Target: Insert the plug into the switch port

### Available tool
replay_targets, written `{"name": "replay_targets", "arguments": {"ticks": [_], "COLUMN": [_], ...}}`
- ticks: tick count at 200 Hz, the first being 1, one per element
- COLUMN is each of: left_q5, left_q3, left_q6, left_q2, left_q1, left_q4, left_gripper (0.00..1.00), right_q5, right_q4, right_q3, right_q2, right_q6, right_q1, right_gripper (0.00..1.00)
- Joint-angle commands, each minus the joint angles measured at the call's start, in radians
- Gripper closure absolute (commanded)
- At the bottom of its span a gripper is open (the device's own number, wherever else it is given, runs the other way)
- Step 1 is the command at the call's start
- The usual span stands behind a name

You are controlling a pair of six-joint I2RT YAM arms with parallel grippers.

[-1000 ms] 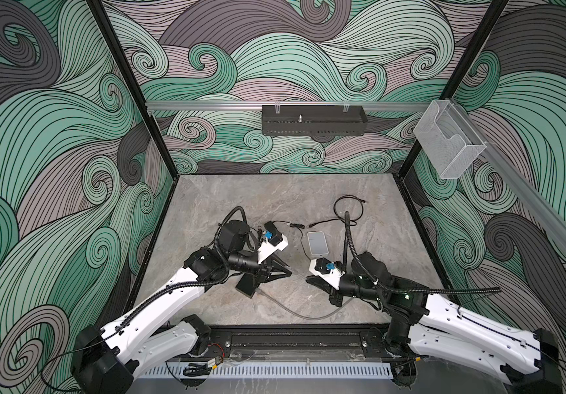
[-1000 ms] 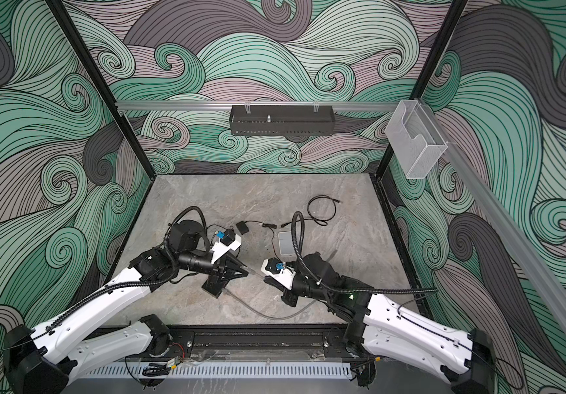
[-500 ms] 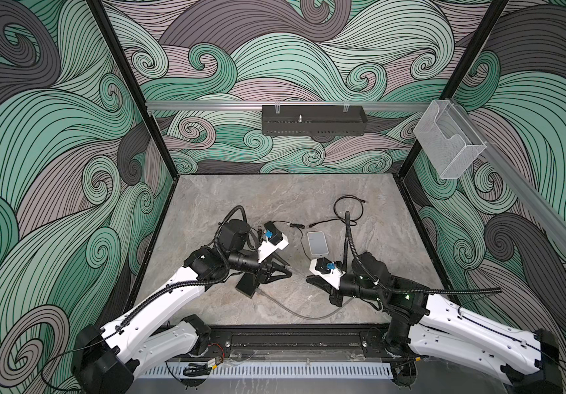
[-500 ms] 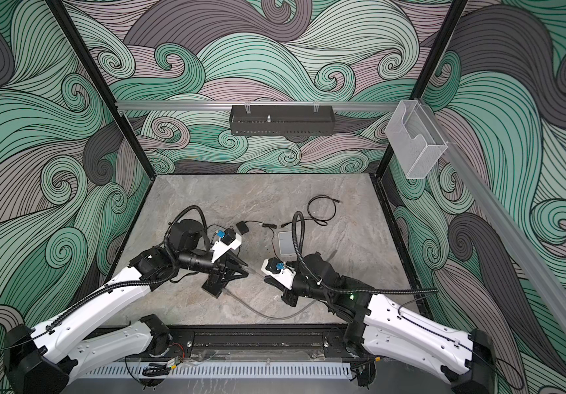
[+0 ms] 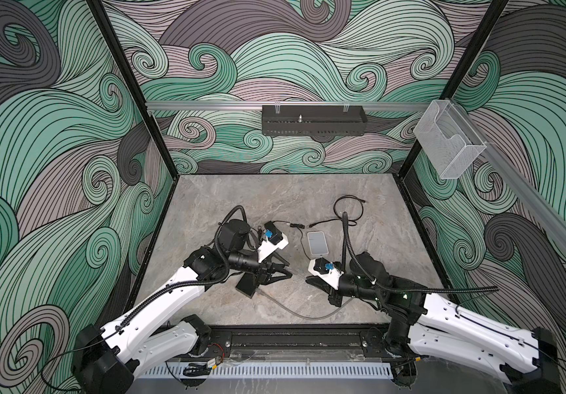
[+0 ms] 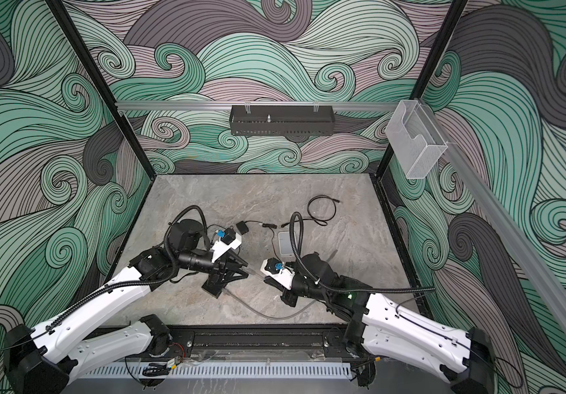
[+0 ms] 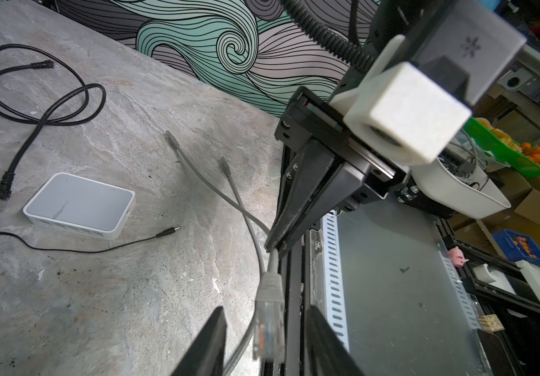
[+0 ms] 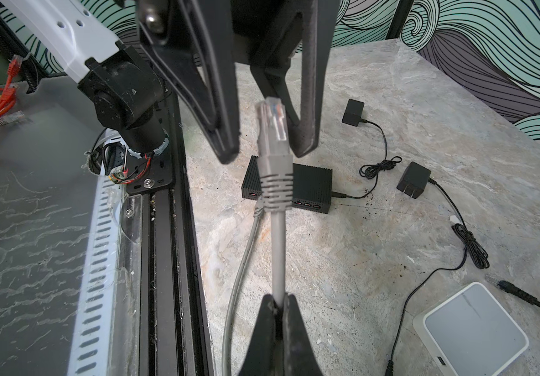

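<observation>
Right gripper [image 8: 278, 302] pinching the gray cable [image 8: 277, 247] just behind the plug [image 8: 273, 123], which stands between the spread fingers of the left gripper [image 7: 265, 328].
Both wrist views show gaps on either side of the plug; in both top views it is too small to make out. The black switch [image 8: 312, 182] lies on the table [image 5: 274, 204] under the left gripper, half covered by it from above, and the plug's boot hides part of its port row in the right wrist view. Only the left wrist view shows the port row of the white box [image 7: 78, 203]; the black switch is outside that view.
</observation>
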Motion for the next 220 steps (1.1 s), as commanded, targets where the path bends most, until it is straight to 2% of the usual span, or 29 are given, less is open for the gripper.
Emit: {"name": "replay_targets", "arguments": {"ticks": [1, 25, 46, 67, 95, 114, 140, 169, 202, 209, 220], "left_q5": [0.003, 0.005, 0.006, 0.003, 0.000, 0.004, 0.008, 0.017, 0.017, 0.017, 0.017], "left_q3": [0.036, 0.037, 0.037, 0.038, 0.038, 0.037, 0.039, 0.041, 0.042, 0.042, 0.042], "left_q6": [0.002, 0.002, 0.004, 0.002, 0.000, 0.002, 0.002, 0.006, 0.010, 0.010, 0.012], "left_q2": [-0.007, -0.006, -0.004, -0.004, -0.004, -0.003, -0.001, 0.002, 0.002, 0.002, 0.001], "left_q1": [-0.004, -0.003, -0.004, -0.004, -0.004, -0.004, -0.004, -0.003, -0.004, -0.003, -0.004], "left_q4": [-0.011, -0.012, -0.013, -0.010, -0.011, -0.013, -0.015, -0.020, -0.023, -0.023, -0.027], "left_gripper": [0.63, 0.69, 0.70, 0.59, 0.58, 0.66, 0.67, 0.81, 0.82, 0.82, 0.82], "right_q5": [0.009, 0.008, 0.006, 0.007, 0.006, 0.007, 0.006, 0.007, 0.013, 0.013, 0.007], "right_q4": [0.016, 0.016, 0.017, 0.017, 0.019, 0.022, 0.022, 0.025, 0.022, 0.022, 0.020], "right_q3": [-0.010, -0.010, -0.013, -0.013, -0.015, -0.015, -0.013, -0.015, -0.015, -0.015, -0.013], "right_q2": [-0.002, 0.001, 0.002, 0.003, 0.007, 0.006, 0.009, 0.007, -0.002, -0.004, -0.006], "right_q6": [0.010, 0.009, 0.011, 0.011, 0.010, 0.010, 0.010, 0.012, 0.016, 0.019, 0.020], "right_q1": [0.006, 0.007, 0.007, 0.007, 0.007, 0.008, 0.007, 0.008, 0.007, 0.007, 0.008], "right_gripper": [1.00, 1.00, 1.00, 1.00, 1.00, 1.00, 1.00, 1.00, 1.00, 0.94, 0.93]}}
